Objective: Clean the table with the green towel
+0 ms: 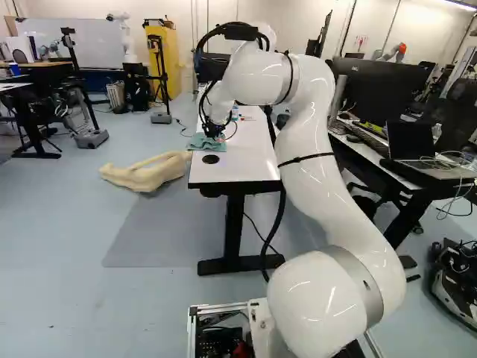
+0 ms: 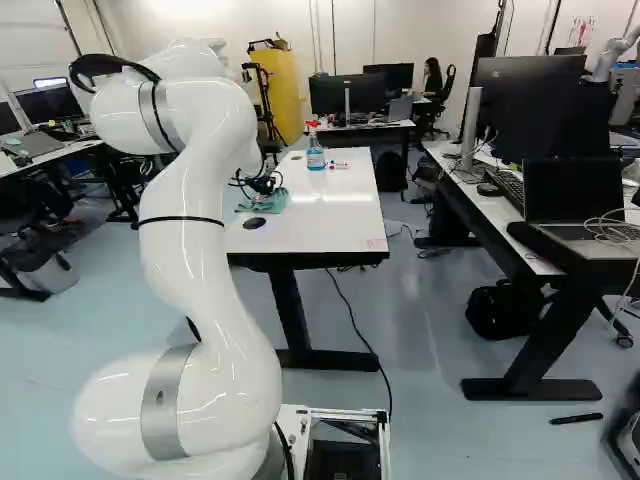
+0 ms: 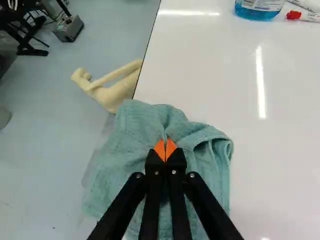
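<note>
The green towel [image 3: 132, 135] drapes rumpled over the edge of the table [image 3: 205, 65], a fold pinched in the gripper [image 2: 266, 190]. The clear spray bottle [image 2: 315, 155] holds blue liquid.

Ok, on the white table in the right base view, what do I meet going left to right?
Green towel → spray bottle with blue liquid → markers.
</note>
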{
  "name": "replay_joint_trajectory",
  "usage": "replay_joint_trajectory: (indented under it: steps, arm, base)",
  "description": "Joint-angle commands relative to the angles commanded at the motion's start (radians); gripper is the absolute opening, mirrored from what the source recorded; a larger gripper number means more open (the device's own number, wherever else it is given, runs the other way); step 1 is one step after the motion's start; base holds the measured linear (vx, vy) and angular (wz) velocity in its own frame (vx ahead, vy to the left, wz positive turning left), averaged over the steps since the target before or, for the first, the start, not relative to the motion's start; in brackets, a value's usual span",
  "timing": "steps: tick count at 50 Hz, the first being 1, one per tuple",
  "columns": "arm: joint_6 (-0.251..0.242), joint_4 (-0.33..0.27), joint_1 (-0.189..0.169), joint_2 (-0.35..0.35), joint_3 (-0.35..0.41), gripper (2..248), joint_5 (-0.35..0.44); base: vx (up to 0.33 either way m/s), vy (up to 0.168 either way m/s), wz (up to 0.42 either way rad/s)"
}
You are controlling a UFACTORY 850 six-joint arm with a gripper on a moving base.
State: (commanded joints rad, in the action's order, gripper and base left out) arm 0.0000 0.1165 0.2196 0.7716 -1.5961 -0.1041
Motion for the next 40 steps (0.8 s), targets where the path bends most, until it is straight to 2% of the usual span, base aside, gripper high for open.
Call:
replay_joint_trajectory:
  steps: [23, 40]
  arm:
    - [0.0, 0.0, -0.05, -0.041, 0.059, 21, 0.0]
    - [0.0, 0.0, -0.045, -0.109, 0.156, 21, 0.0]
  base:
    - [0.0, 0.0, 0.0]
    - [0.0, 0.0, 0.0]
